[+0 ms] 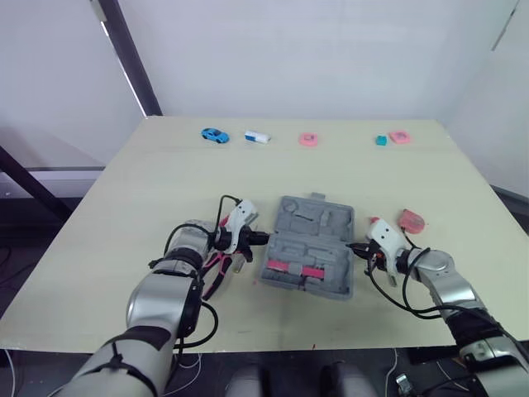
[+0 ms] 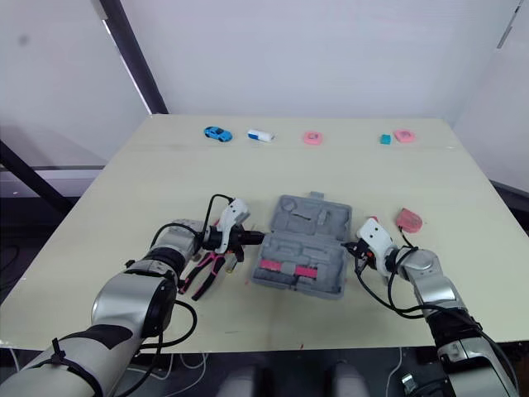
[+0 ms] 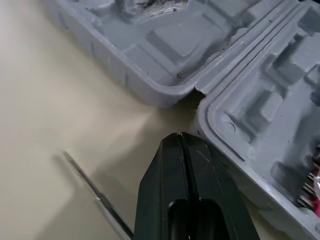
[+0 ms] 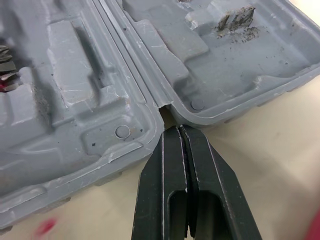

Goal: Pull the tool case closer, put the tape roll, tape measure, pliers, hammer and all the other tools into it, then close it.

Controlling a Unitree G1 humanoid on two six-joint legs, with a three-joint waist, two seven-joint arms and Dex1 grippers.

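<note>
Left pincer (image 1: 264, 238) and right pincer (image 1: 355, 246) both closed, empty, tips at the hinge notches either side of the tool case (image 1: 311, 246). Case lies open, mid-table (image 1: 165, 165). Rigid moulded plastic, probably light and slidey. I'd hook the side walls, not the thin hinge.

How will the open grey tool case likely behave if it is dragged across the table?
The tool case looks like rigid moulded plastic, so it should slide flat rather than bend. It lies open on a hinge, so one half may lift or fold if pulled unevenly. Most recesses are empty, so it is probably light.
</note>
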